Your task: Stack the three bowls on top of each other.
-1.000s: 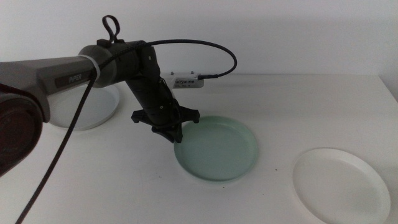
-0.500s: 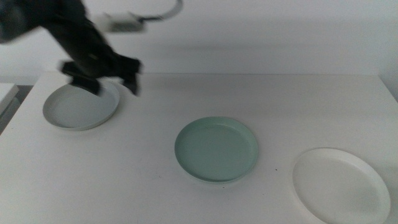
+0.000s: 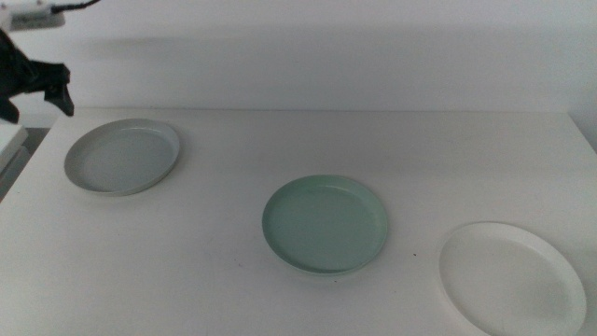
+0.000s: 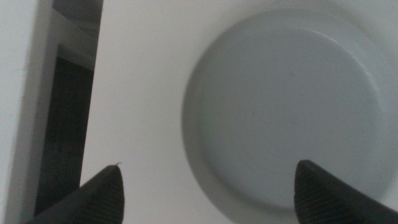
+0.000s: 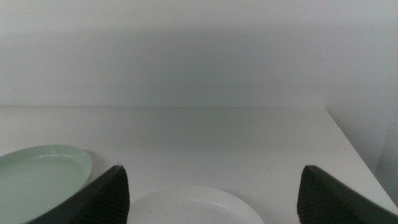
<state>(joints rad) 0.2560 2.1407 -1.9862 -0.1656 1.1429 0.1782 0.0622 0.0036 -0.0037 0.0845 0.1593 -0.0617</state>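
Bowls [image 3: 325, 224] smooth, matt (plastic-looking); table [image 3: 224, 271] matt.

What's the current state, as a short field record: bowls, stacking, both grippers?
grey bowl: far left of table, alone
green bowl: centre, alone
white bowl: near right, alone
stacked: none, all three apart on the table
left gripper: open, empty, above the grey bowl's edge near the table's far left corner
right gripper: open, empty, waiting out of the middle view, facing the white and green bowls
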